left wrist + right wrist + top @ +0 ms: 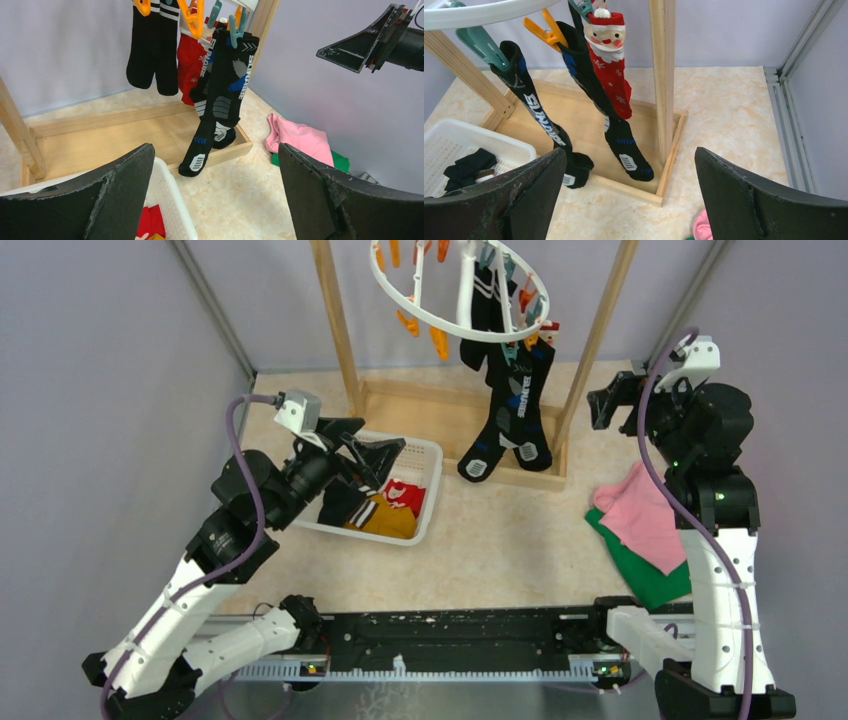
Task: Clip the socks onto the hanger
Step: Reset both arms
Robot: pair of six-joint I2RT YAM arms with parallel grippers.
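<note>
Fingers of L gripper (383, 437) and R gripper (612, 398) are spread fully wide, nothing held. L hovers over basket (428, 488), where loose socks (385, 512) lie bunched; their axis can't be read. Best approach, imo: drop onto one sock only, pinch nr cuff, leave edge free for a peg. Hung socks (520, 400) on hanger (484, 12) run vertical, cuffs up, toes twd rack base (510, 476).
</note>
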